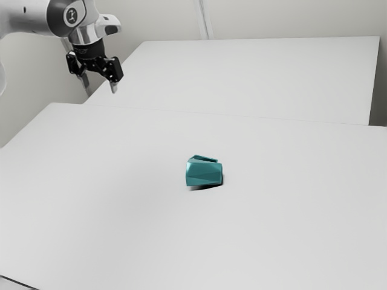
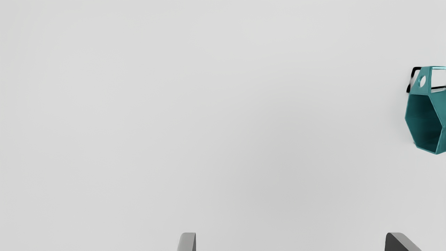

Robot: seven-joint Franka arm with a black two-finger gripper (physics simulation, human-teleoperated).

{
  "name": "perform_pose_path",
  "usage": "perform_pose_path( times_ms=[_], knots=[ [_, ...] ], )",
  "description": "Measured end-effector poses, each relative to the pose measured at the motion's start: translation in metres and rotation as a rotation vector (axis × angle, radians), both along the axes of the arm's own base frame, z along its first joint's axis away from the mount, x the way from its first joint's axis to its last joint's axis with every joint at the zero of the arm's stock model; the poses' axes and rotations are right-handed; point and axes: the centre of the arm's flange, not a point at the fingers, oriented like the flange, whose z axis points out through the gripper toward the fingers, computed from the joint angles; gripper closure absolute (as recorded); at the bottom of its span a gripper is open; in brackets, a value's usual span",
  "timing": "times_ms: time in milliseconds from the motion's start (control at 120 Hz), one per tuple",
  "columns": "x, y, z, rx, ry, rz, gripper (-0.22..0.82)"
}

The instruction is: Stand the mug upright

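Note:
High over the table, at the exterior view's upper left, my gripper (image 1: 100, 87) hangs well apart from the mug. In the wrist view the gripper (image 2: 291, 241) is open, its two fingertips wide apart with nothing between them. A teal, faceted mug (image 1: 204, 173) lies on its side around the middle of the exterior view. The wrist view has the mug (image 2: 439, 115) cut off by the picture's edge, its dark hollow mouth facing the camera and its angular handle beside the mouth.
The mug rests on a wide white table (image 1: 121, 211). Behind it stands another white surface (image 1: 254, 78), with pale walls around. A dark line crosses the exterior view's lower left corner.

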Motion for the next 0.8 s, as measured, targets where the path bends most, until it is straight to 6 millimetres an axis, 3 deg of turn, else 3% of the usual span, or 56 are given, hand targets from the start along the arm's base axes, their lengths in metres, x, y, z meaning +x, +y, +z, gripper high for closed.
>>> perform_pose_path(
  times_ms=[167,233,467,642,800],
  knots=[
    [0.001,-0.011,0.001,-0.011,-0.012,-0.015,0.01],
    [0.001,-0.006,-0.01,-0.054,-0.02,0.0,0.02],
    [-0.034,0.008,-0.081,-0.273,-0.112,0.091,0.02],
    [-0.054,-0.014,-0.133,-0.438,-0.183,0.162,0.02],
    [-0.067,-0.015,-0.184,-0.578,-0.222,0.285,0.02]
  ],
)
